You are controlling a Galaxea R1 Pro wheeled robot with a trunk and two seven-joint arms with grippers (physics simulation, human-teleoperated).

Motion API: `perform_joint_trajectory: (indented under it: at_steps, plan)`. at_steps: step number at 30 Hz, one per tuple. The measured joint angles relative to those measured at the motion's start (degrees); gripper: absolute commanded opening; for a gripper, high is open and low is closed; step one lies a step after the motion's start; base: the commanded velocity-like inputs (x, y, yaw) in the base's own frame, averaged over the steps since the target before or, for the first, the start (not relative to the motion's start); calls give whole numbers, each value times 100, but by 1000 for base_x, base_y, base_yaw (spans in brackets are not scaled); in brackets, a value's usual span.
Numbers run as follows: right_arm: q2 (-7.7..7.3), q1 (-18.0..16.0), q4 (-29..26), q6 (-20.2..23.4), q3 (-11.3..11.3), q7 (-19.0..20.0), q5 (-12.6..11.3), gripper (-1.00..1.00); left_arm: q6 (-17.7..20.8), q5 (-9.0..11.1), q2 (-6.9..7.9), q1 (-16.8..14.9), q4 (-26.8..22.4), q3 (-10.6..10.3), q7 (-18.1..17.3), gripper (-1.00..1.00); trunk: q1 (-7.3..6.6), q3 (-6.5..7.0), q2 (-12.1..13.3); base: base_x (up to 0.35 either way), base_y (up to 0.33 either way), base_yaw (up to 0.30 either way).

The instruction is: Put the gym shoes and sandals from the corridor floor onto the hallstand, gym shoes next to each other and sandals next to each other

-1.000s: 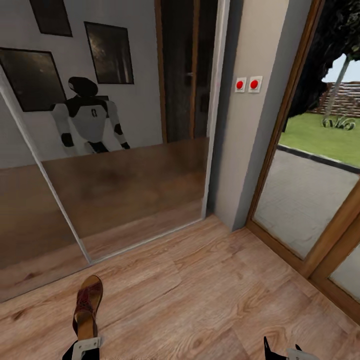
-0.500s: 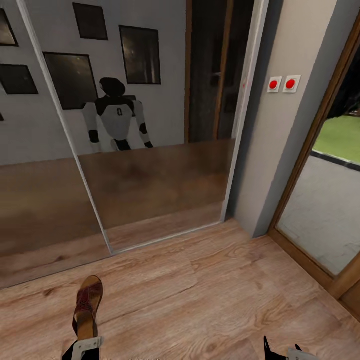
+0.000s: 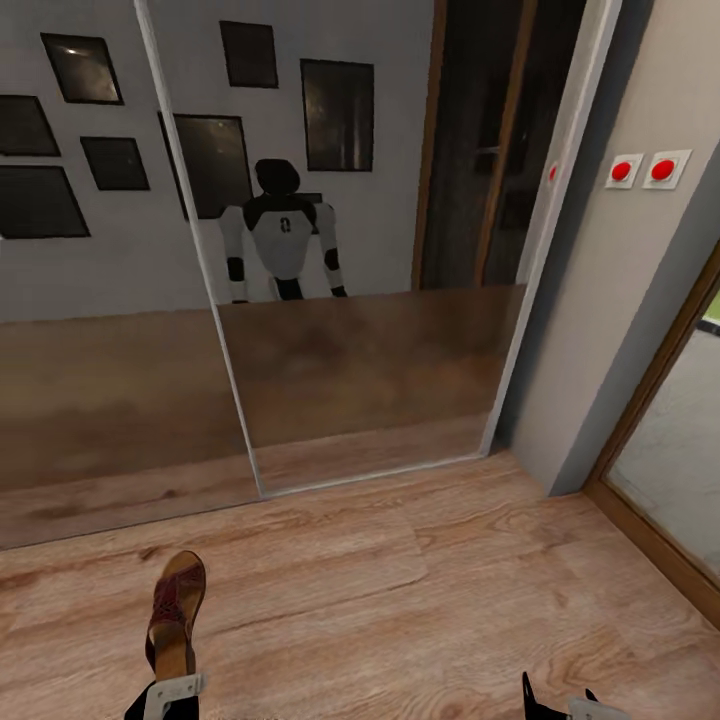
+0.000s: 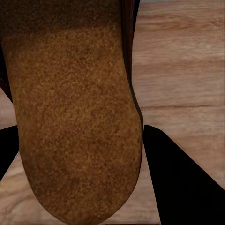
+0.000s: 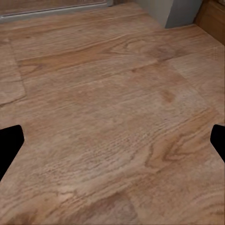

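Mirror doors (image 3: pixel 300 300) at 12 o'clock; wood floor (image 3: pixel 420 600); red switches (image 3: pixel 640 168) and glass door (image 3: pixel 680 470) at 2.

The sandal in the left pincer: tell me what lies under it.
Under the sandal, held between the left pincer's dark fingers, the wrist view shows wood-plank floor beside it. Whatever lies directly beneath the sole is covered by the sandal itself.

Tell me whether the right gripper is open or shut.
Open: in the right wrist view its two black fingertips sit far apart, bare wood-plank floor between.
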Motion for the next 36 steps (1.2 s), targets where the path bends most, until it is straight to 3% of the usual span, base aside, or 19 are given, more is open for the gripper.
perform_joint_trajectory:
  at_steps: [11,36]
  plan:
    - [4,0,-9,0,-2,18,-8,100,0,-1,0,-1,0,-1,-2,-100,0,22,0,0,0,93]
    - [4,0,0,-1,0,18,7,100,0,-1,-9,0,9,8,7,-100,0,129,0,0,0,243]
